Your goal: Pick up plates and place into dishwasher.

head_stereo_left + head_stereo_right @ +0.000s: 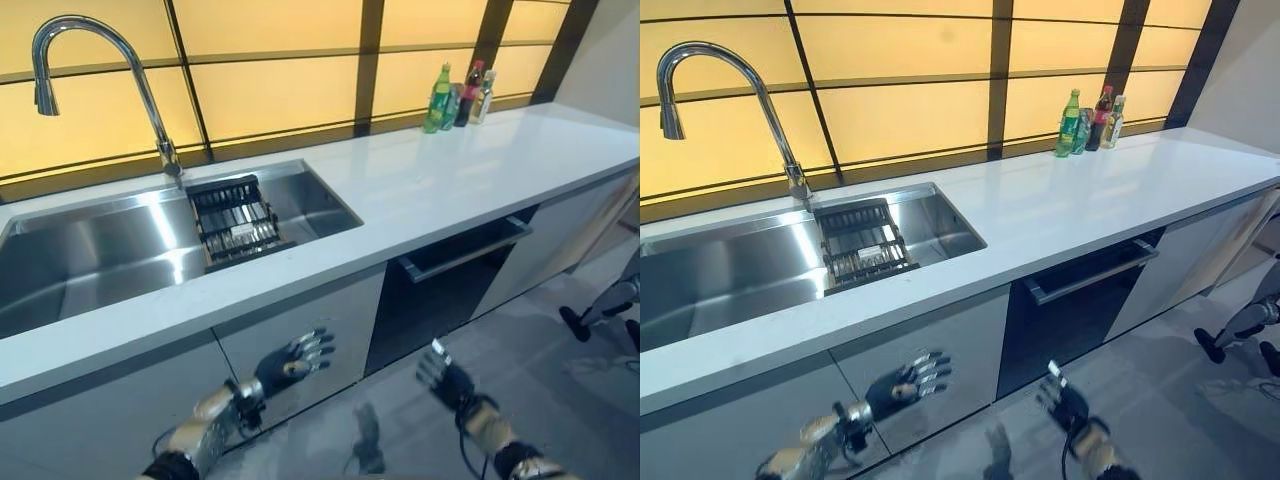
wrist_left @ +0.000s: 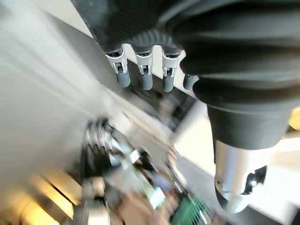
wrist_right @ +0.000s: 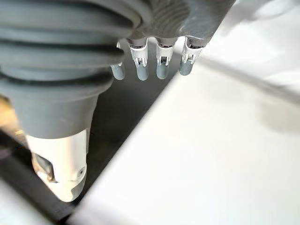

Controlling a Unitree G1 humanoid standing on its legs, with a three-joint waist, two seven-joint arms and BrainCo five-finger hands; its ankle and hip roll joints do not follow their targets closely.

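Below the table edge in the left eye view, my left robot hand and right robot hand hang open and empty; the dishwasher lies nearer the right. Right eye view: the sink rack sits up-left; no plates discernible.

At my ten o'clock the rack sits in the sink; dishwasher at one, bottles beyond on the counter.

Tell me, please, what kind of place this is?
Most likely a kitchen: a steel sink with a tall faucet is set in a white counter, and a dishwasher sits under it, door closed.
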